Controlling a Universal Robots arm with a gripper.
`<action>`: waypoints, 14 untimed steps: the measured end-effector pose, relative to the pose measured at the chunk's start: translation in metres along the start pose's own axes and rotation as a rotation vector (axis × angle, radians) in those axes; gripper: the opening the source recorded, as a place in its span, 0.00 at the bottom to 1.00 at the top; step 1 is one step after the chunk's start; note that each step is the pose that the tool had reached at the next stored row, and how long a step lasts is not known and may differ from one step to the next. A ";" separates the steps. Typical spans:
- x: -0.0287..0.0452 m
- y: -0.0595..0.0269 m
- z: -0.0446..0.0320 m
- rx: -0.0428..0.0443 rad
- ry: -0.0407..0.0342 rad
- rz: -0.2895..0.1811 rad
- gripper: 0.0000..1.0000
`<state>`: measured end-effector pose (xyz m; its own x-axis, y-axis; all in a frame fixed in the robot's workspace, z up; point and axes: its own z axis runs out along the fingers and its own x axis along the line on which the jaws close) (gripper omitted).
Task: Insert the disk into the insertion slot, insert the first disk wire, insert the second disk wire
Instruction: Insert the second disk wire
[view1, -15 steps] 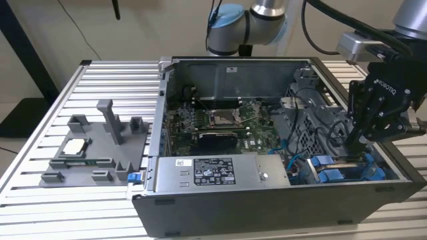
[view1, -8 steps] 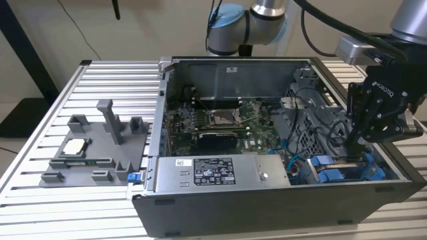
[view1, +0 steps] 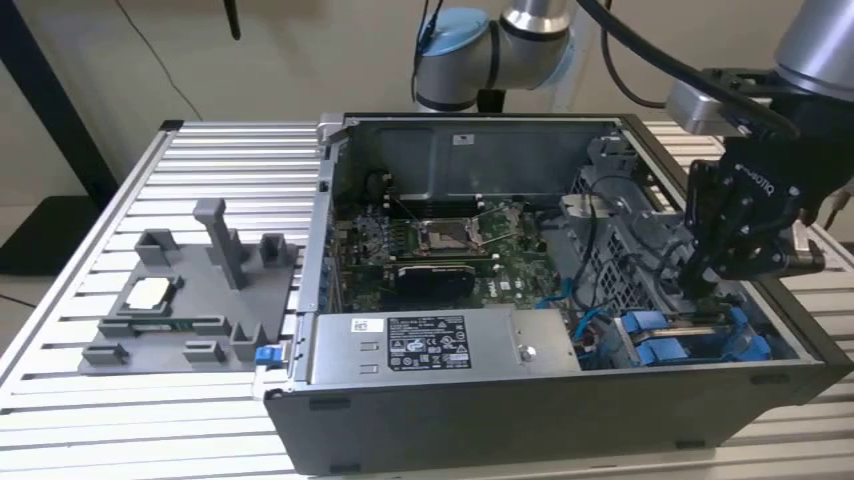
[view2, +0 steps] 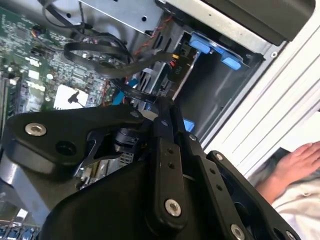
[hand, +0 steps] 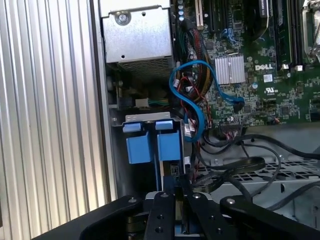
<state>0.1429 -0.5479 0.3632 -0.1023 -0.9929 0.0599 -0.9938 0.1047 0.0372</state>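
My gripper reaches down into the open computer case at the exterior view's right. The disk stands on edge in its bright blue frame, low in the insertion slot by the case wall. In the first wrist view the gripper is shut on the end of a black wire, with the frame's blue tabs just beyond the fingertips. A blue wire loops loose beside the bay, and black wires lie over the metal cage. In the second wrist view the gripper has its fingers close together.
A silver power-supply box fills the case's front. The motherboard lies behind it. A grey fixture sits on the slatted table at the exterior view's left. A person's hand rests beyond the case.
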 end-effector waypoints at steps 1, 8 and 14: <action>0.0000 0.0000 0.0001 -0.0018 -0.0182 -0.001 0.16; 0.0000 0.0000 0.0014 -0.0037 -0.0381 -0.002 0.16; -0.0004 -0.0002 0.0055 -0.0027 -0.0827 -0.004 0.16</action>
<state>0.1429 -0.5478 0.3577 -0.1020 -0.9945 -0.0229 -0.9941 0.1011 0.0399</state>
